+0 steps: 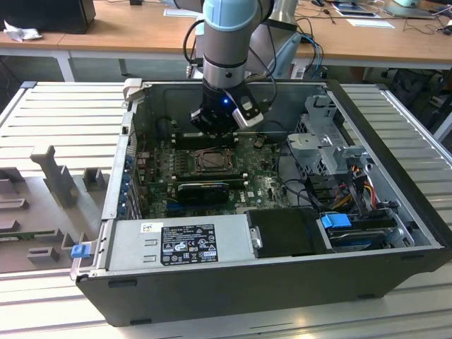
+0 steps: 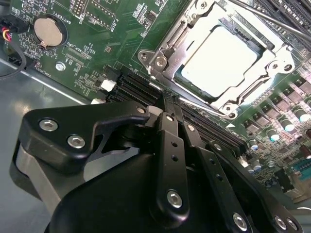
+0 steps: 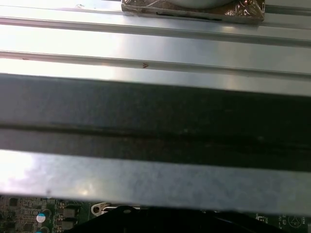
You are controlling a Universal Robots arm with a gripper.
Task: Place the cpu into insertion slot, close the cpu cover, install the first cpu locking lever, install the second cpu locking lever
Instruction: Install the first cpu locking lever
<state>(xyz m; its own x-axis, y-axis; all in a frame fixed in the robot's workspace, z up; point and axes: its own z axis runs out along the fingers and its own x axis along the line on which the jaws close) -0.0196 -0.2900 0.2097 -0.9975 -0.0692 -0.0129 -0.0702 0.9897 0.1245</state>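
Second wrist view puts my gripper [image 2: 170, 104] just short of the insertion slot [image 2: 221, 60], fingers [image 2: 170, 145] pressed together with nothing between them. The cpu [image 2: 218, 57] already lies flat in the slot, its pale metal top showing through the window of the cpu cover [image 2: 252, 87], which seems to be down over it. I judge the chip light, stiff and fragile underneath, best held by its edges. The cover is thin, springy metal; a locking lever [image 2: 272, 22] is slim wire, likely slippery, so I'd push near its end.
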